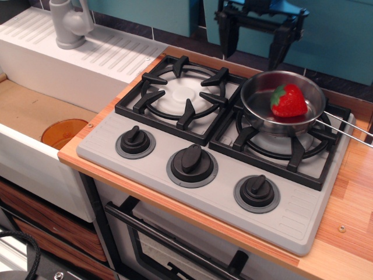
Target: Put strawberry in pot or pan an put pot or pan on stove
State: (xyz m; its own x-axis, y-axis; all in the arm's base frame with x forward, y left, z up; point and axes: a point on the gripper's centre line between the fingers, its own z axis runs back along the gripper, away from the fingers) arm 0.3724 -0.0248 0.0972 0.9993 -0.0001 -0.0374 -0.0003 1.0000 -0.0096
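strawberry (288,101) in pan (256,99) on stove (291,213); gripper (253,42) spread above.

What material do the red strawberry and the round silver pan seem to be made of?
The glossy red strawberry looks like moulded plastic: uniform colour, bright highlights. The small round silver pan looks like polished steel: its wall mirrors the black grate.

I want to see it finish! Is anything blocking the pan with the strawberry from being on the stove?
Nothing visible blocks it. The pan sits on the stove's right burner grate with the strawberry inside. The gripper hangs open above and behind, touching neither.
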